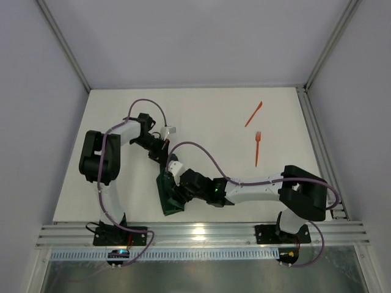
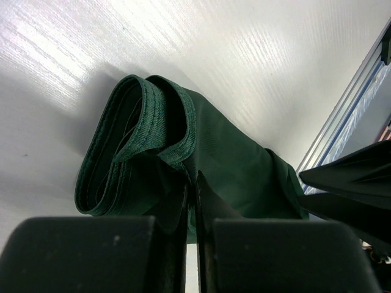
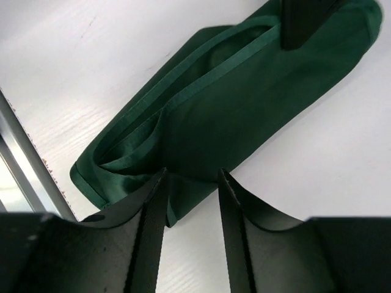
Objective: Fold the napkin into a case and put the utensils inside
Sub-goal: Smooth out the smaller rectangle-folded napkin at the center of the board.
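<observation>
Case (image 1: 169, 194) (dark green, folded narrow) lies near table's (image 1: 201, 116) front edge between both arms. Left gripper (image 2: 190, 183) pinches its hemmed far end; right gripper (image 3: 190, 183) spread over near end. Orange fork (image 1: 257, 148) and knife (image 1: 254, 113) well apart, far right.

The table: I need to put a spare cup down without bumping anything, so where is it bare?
Bare: the table's far-left corner and the strip between knife and left arm. Crowded: near-centre, where both arms meet over the case, and around the fork.
</observation>
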Tool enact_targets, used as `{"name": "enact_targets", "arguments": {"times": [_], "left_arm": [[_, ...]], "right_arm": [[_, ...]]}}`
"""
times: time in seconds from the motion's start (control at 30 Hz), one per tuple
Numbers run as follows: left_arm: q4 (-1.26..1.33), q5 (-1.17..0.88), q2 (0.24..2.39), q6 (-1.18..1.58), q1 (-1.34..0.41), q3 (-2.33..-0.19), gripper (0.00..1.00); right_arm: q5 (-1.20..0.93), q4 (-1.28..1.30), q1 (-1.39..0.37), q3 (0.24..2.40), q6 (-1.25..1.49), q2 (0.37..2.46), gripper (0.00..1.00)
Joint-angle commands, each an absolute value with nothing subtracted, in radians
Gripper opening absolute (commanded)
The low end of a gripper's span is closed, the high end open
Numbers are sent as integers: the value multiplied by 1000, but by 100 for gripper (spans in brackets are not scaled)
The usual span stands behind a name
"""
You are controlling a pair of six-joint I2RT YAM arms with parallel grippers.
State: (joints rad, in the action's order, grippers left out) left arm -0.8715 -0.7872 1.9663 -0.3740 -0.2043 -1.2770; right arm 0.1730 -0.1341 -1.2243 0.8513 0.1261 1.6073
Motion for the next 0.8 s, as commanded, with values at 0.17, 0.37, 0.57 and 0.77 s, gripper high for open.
{"name": "enact_targets", "arguments": {"times": [0.17, 0.37, 0.57, 0.77], "left_arm": [[-879, -808, 1901, -416, -173, -1253, 0], [-859, -752, 1875, -429, -163, -1220, 1], [-841, -733, 1852, -454, -163, -1177, 1], [-815, -730, 1824, -453, -163, -1144, 1]], "right_arm": [[176, -30, -1278, 959, 120, 1796, 25], [229, -6, -1267, 963, 124, 1721, 35], [27, -125, -1116, 881, 267, 1568, 57], [-325, -336, -832, 810, 507, 1667, 62]]}}
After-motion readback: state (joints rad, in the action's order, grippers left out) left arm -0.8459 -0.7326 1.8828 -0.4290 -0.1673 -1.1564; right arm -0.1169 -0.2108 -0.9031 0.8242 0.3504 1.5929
